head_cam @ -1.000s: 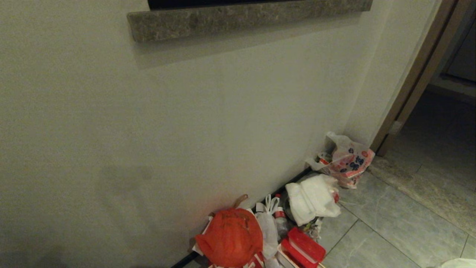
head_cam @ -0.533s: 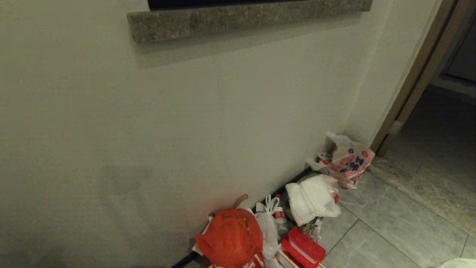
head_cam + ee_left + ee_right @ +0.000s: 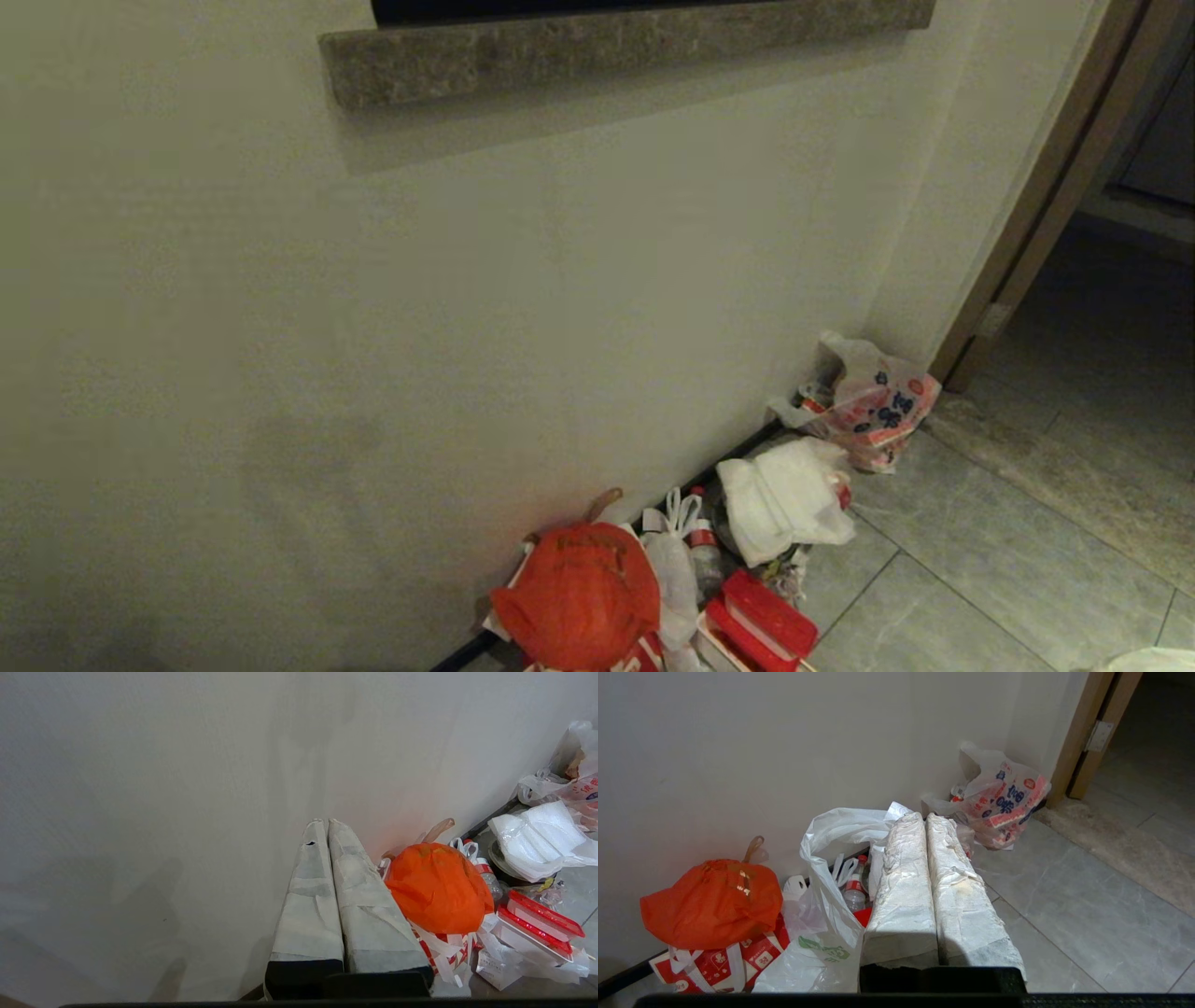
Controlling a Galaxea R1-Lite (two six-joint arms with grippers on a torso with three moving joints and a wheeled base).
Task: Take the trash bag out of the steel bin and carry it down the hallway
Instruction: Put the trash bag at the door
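Head view, surroundings: the camera is facing a wall [image 3: 373, 327] with rubbish lying along its foot, an orange sack [image 3: 579, 593] among it; the hallway [image 3: 980, 560] tiles are running off to the right toward a doorway [image 3: 1111, 308].
Head view, arms: neither is showing; a pale sliver in the bottom right corner is probably the bag, though I cannot tell for sure.
Head view, bin: not showing.
Left wrist view, left hand [image 3: 321, 822]: the fingers are pressing together on nothing, pointing at the wall just beside the orange sack.
Right wrist view, right hand [image 3: 924, 816]: the fingers are lying flat against each other.
Right wrist view, bag [image 3: 822, 938]: it is hanging against the right hand's fingers, its rim passing behind them, already out of the bin; whether film is caught between the fingers I cannot tell.
Step, as I judge it: carrying.
Doing it well: keeping the right hand clamped, turning the base gently toward the open tiles, and keeping the bag from dragging into the printed sack [image 3: 1004, 807] or the rest of the pile.
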